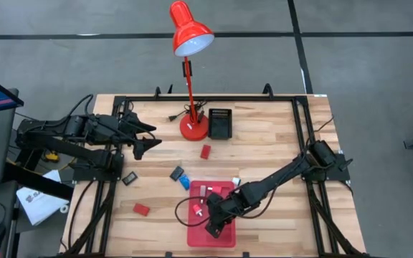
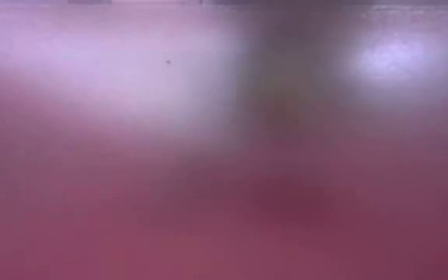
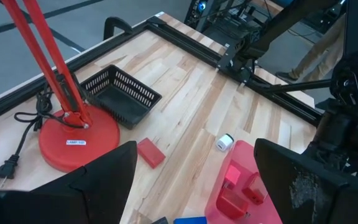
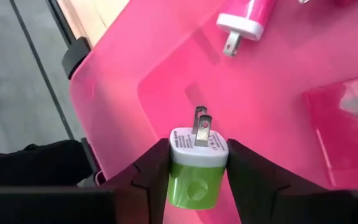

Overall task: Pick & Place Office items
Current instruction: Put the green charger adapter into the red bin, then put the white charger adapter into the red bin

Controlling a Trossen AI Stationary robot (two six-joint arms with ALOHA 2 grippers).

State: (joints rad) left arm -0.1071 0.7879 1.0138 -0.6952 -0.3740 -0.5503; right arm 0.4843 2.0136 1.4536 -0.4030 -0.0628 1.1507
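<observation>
My right gripper hangs over the flat red tray and is shut on a white-green plug adapter. In the tray lie a pink-white charger and a red block. On the wood rest a red block, another red block, a black piece, a black-blue piece, a blue piece and a small white piece. My left gripper waits open above the table's left part, and its wrist view shows the fingers of my left gripper spread wide. My right gripper pinches the adapter's green body between its two fingers, one on each side. The white face with its two metal prongs is turned up toward the wrist camera. Whether the adapter touches the tray, I cannot tell.
The tall red desk lamp stands on its round base at the far middle, its cord trailing on the wood. A black mesh basket sits beside it. The low view shows only a pink blur. A dark cable loops by the tray.
</observation>
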